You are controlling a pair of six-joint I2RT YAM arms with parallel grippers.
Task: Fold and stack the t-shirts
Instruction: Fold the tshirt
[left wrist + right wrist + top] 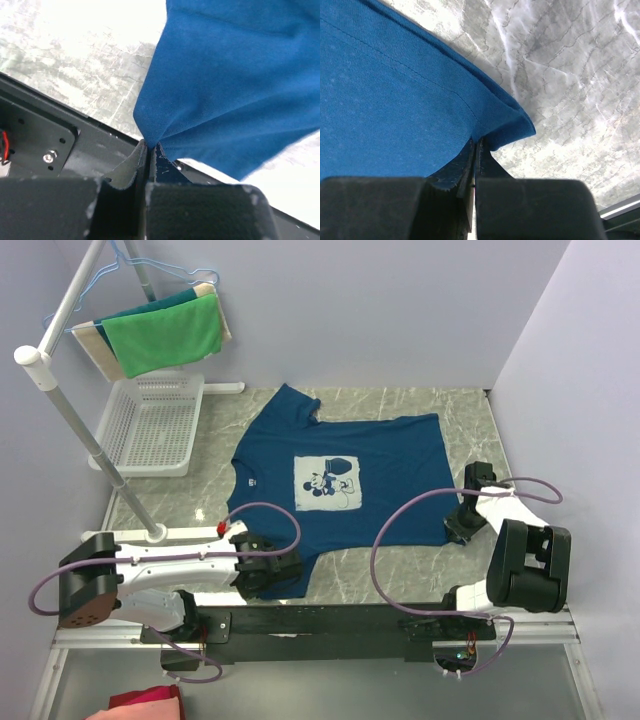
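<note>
T-shirt (340,475): navy, pale print (328,483) facing up, spread flat on the table (400,405), collar toward the left arm, hem toward the right arm. Left gripper (150,149): fingers clenched on the edge of the shirt's near sleeve, cloth puckered into the pinch. Right gripper (477,144): fingers clenched on the shirt's near hem corner, only a thin bite of fabric held. Risks, as judged: either small bite could slip once the cloth is lifted and its weight drags; unequal travel of the two arms would skew the fold; a drooping edge could catch on the dark rail (100,135) just beside the sleeve. Cables (262,504): purple, looping over the shirt's near edge, could brush it. Rack pole (90,440): its base bar lies near the collar, the closest obstruction on that side. Basket (150,425): white, beyond the collar, apart from the shirt. Green cloth (165,335): hung on the rack, above the basket. Red cloth (145,705): well apart from the shirt, off the table's near edge.
</note>
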